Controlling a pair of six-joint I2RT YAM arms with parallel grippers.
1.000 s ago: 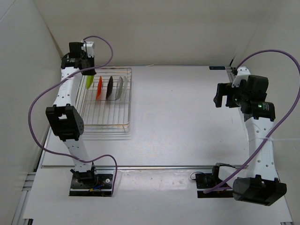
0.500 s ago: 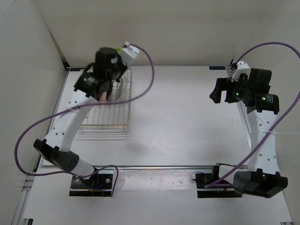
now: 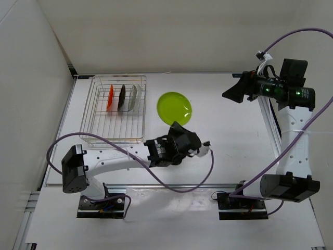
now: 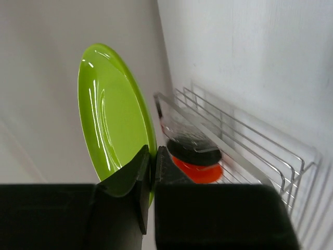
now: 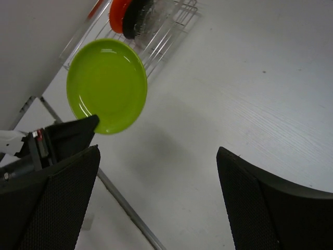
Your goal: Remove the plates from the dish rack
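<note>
Our left gripper [image 4: 152, 159] pinches the near rim of the lime green plate [image 4: 112, 130]. The plate extends straight ahead of the fingertips, outside the dish rack [image 3: 114, 138], which lies ahead-left. Our right gripper [image 5: 156, 161] hangs well apart, jaws spread wide.

White counter [image 3: 223, 151] boxed in by plain pale walls, under soft even light.
Matte white top with a faint grain and a few small specks, closed off by a smooth back wall [image 3: 171, 36] with a left wall [image 3: 26, 104] and a right wall [image 3: 317, 13] slanting in to meet it at the far corners. Narrow metal rail [image 3: 234, 184] across the near side, a lower white strip in front of it. Small dark label [image 3: 240, 76] at the far edge, toward the right. Slotted metal frame [image 3: 31, 208] at the near left corner. Only weak, blurred shadows on the surface, no glare anywhere.
</note>
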